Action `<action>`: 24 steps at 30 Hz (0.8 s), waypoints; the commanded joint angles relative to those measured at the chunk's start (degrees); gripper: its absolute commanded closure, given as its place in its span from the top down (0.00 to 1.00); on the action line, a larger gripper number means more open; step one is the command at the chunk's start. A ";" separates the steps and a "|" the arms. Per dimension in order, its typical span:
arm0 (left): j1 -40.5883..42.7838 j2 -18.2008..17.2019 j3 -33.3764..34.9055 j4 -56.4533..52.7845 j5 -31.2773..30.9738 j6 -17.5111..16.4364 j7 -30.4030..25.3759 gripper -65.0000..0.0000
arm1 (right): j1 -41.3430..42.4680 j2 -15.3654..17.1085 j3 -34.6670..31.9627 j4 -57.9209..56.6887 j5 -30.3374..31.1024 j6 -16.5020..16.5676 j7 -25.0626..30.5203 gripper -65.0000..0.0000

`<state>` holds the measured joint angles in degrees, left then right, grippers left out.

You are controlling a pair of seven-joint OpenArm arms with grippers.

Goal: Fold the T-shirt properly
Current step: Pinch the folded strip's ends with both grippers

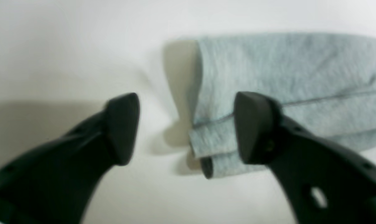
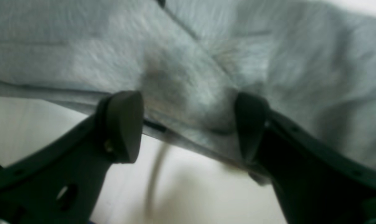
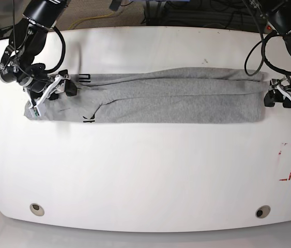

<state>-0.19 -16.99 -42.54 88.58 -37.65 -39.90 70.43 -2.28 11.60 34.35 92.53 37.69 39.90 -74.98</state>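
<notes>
The grey T-shirt (image 3: 176, 98) lies on the white table (image 3: 145, 170) as a long flat band running left to right, with small black letters (image 3: 88, 120) near its front edge. My right gripper (image 3: 64, 88) hovers over the band's left end; in the right wrist view it (image 2: 186, 124) is open, with slack cloth (image 2: 191, 71) lying behind the fingers. At the band's right end is my left gripper (image 3: 270, 96). In the left wrist view it (image 1: 188, 127) is open, one finger (image 1: 256, 127) over the layered shirt end (image 1: 284, 77), the other above bare table.
A red-and-white rectangle mark (image 3: 288, 161) sits on the table at the right. Two round holes (image 3: 37, 208) (image 3: 262, 211) lie near the front edge. Cables and clutter run behind the table's back edge (image 3: 150, 15).
</notes>
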 commanded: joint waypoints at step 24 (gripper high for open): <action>-2.76 4.38 -0.66 -11.17 -1.52 -0.10 -1.29 0.78 | 1.27 4.19 -10.30 -11.61 1.38 0.10 11.99 0.68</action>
<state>-2.17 -11.70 -43.11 76.69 -38.50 -39.92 70.06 -1.17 15.22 23.92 80.51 39.27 40.10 -61.71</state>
